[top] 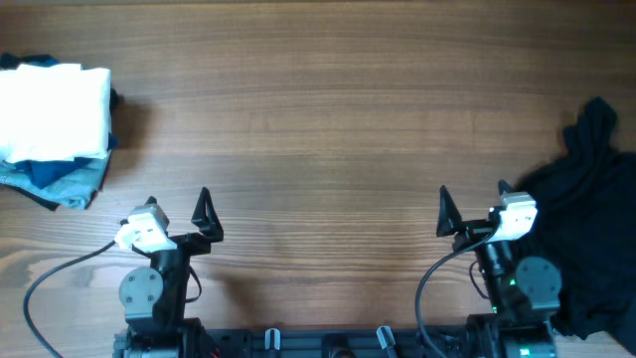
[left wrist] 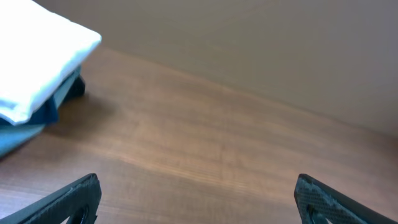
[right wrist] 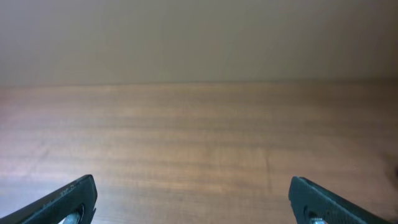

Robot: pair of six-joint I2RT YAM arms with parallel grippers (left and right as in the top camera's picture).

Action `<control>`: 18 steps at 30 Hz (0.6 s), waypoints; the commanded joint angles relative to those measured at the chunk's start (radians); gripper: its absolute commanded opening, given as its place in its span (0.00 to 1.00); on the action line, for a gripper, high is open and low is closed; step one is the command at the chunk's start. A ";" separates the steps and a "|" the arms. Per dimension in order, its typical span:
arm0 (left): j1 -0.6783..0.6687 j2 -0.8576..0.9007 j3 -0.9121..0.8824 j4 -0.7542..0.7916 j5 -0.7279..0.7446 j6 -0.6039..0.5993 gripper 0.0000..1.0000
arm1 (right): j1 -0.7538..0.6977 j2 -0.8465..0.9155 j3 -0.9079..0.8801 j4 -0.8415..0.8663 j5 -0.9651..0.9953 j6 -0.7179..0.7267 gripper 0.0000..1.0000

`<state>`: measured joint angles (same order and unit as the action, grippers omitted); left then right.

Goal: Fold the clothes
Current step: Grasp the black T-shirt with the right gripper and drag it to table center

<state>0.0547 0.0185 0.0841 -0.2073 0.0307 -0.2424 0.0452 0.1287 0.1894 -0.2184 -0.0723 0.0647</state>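
Observation:
The clothes are a crumpled black garment (top: 586,229), lying bunched at the table's right edge in the overhead view; its logo does not show. My right gripper (top: 474,199) is open and empty just left of the garment, not touching it. In the right wrist view its fingers (right wrist: 193,199) are spread wide over bare wood. My left gripper (top: 179,204) is open and empty near the front left. In the left wrist view its fingers (left wrist: 198,199) are wide apart above the table.
A white folded cloth (top: 55,109) lies on blue folded garments (top: 60,181) at the far left. Both also show in the left wrist view, the white cloth (left wrist: 37,62) on the blue ones (left wrist: 18,134). The wooden table (top: 318,119) spans the view.

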 commanded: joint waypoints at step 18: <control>0.007 0.679 0.621 -0.423 0.103 -0.013 1.00 | -0.294 1.069 0.555 -0.571 0.257 0.479 0.93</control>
<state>0.0547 0.6975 0.6857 -0.6327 0.1070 -0.2497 -0.1738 1.1316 0.7296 -0.7799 0.1158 0.4671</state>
